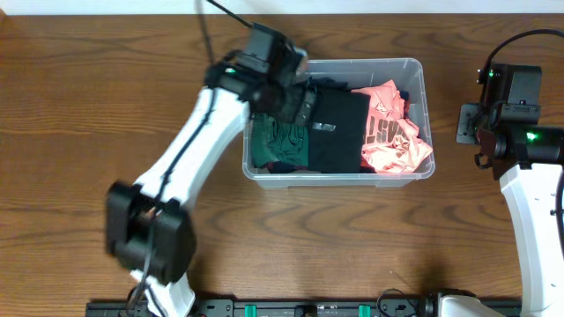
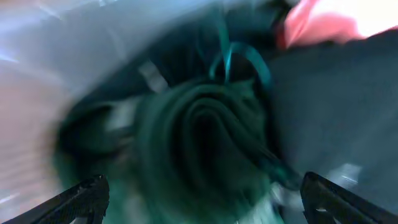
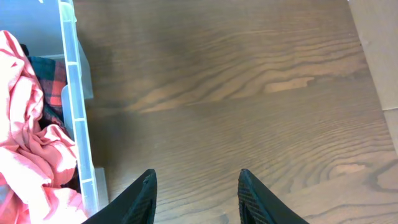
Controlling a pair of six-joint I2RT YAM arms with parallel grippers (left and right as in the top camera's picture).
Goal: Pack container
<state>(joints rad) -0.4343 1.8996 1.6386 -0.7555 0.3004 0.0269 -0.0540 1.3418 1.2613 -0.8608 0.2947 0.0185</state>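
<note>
Container (image 1: 339, 179): pink shirt (image 1: 392, 132) print illegible; blk garment (image 1: 339, 145) tag (image 1: 322, 128) unreadable.

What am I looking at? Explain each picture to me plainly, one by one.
You see two white robot arms, the left arm and the right arm, at a wooden table. The overhead picture looks straight down. The other two come from a camera on each wrist. A clear container holds a green garment, a black garment and a pink garment. The left claw is open just above the green one and holds nothing; that picture is blurred. The right claw is open over bare wood beside the container, also empty.
</note>
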